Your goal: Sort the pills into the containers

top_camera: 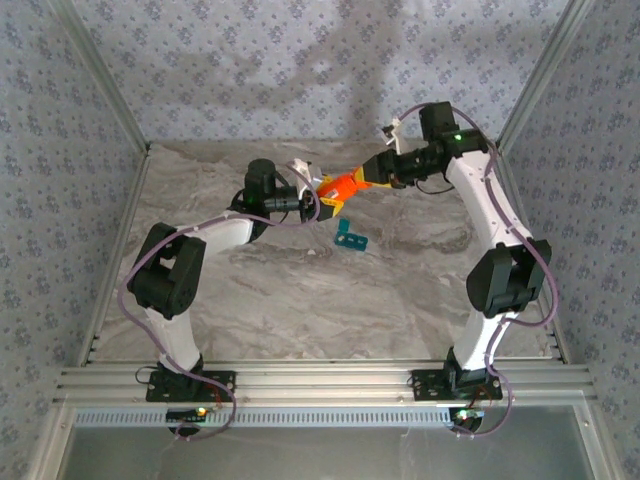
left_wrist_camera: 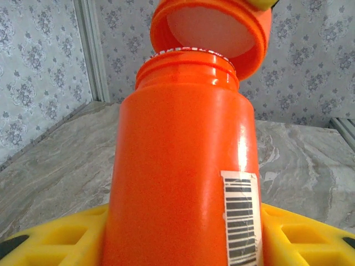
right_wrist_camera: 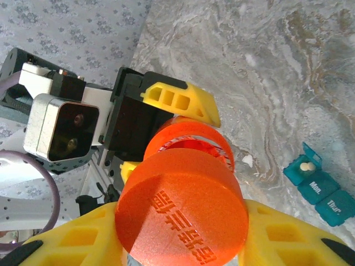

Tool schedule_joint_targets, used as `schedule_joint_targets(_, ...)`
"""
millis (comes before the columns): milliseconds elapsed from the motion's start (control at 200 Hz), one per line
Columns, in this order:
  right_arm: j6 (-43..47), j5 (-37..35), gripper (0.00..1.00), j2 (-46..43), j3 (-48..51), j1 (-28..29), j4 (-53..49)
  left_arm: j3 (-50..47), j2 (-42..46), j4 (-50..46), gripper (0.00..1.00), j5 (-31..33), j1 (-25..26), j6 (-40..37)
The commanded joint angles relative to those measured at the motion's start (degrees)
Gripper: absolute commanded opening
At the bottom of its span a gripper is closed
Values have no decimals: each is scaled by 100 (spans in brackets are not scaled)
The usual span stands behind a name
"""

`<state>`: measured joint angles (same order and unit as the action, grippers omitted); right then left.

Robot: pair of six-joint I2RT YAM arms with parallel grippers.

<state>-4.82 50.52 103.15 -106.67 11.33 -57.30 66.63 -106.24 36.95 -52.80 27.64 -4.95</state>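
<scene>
Nearby, pill organiser, right of left gripper

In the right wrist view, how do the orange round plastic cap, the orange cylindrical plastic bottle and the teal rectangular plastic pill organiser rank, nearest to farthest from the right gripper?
1. Orange cap: held by the right gripper.
2. Orange bottle: just behind the cap.
3. Teal organiser: on the table, right side.

The right gripper clamped the orange cap between its yellow fingers. Just behind the cap, the left gripper held the open bottle. On the marble table at right lay the teal organiser, one lid raised over a white pill.
</scene>
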Motion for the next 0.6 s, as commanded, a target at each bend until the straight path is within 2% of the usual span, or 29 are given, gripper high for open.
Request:
schedule_joint_targets(0,165,204,43,89,-139,95,-180,59,309,-26,0,-250,13,-86)
schedule_joint_targets(595,391,396,42,316,1,7,-270,142,523,-426,0,-581,48,-354)
